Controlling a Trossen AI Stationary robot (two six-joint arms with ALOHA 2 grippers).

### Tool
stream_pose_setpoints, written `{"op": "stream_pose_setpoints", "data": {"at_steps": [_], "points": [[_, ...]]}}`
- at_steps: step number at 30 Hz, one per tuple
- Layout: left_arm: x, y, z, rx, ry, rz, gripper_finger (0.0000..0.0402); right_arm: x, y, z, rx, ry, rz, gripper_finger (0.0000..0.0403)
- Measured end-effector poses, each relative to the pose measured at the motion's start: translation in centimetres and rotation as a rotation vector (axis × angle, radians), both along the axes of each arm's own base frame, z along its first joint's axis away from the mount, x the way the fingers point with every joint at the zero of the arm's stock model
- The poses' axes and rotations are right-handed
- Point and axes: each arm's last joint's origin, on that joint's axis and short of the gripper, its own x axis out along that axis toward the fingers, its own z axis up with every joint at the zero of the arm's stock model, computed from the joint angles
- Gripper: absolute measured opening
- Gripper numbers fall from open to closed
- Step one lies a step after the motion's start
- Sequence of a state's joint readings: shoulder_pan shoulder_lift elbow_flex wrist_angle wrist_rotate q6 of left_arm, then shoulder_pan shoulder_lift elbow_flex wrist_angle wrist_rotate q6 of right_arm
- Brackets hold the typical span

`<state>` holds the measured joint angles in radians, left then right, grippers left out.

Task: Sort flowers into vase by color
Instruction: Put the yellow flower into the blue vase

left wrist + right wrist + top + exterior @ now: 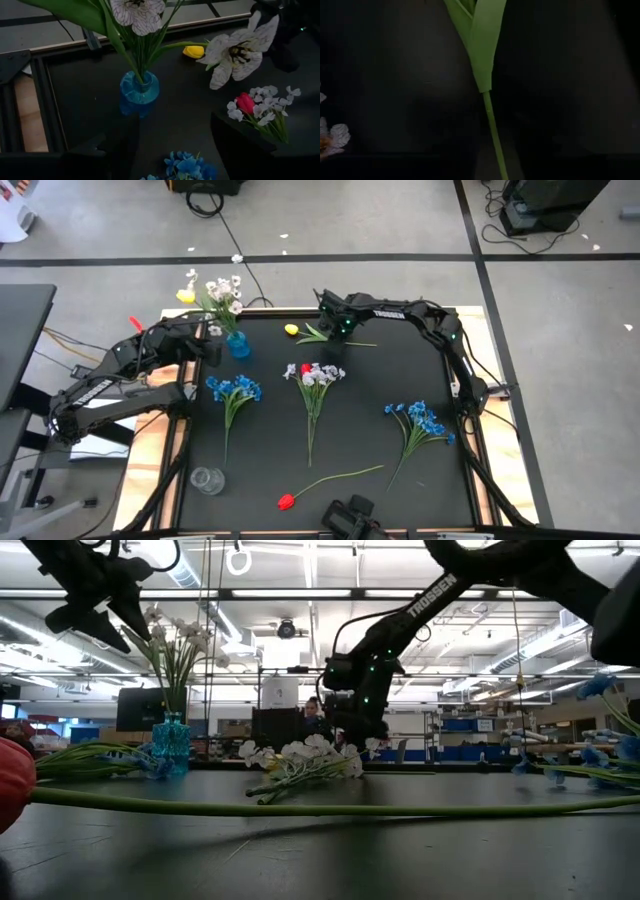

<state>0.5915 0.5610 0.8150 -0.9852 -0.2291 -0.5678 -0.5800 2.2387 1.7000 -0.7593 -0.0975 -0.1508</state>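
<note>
Black tabletop (350,420), flowers scattered across it. Right gripper (328,323) at far centre, down over yellow tulip (292,330) stem; can't tell its finger state. Left gripper (207,340) spread apart, hovering beside blue vase (238,344) holding white flowers (222,295), far left.

From above, my light was even and flat; the black table (330,430) swallowed most shadow. In the low view, ceiling strip lights (300,592) glared at the top of the frame and the red tulip (14,783) at the left edge was blurred. My right wrist picture was very dim, with only a stem (492,125) lit.
</note>
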Motion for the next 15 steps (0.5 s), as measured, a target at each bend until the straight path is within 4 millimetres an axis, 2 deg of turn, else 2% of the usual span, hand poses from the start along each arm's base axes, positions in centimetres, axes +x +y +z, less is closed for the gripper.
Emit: {"op": "stream_pose_setpoints", "data": {"at_steps": [6,11,15], "points": [[0.0,0.0,0.0,-0.038,-0.049,0.052,0.0249,-0.1,-0.1,0.0,0.001,0.002,-0.003,0.0016],[0.1,-0.1,0.0,-0.098,-0.1,0.049,0.0249,-0.1,-0.1,0.0,0.013,-0.003,-0.047,0.0009],[0.3,-0.3,0.0,-0.161,-0.14,-0.006,0.0243,-0.3,0.2,1.1,0.073,-0.047,-0.08,0.0006]]}}
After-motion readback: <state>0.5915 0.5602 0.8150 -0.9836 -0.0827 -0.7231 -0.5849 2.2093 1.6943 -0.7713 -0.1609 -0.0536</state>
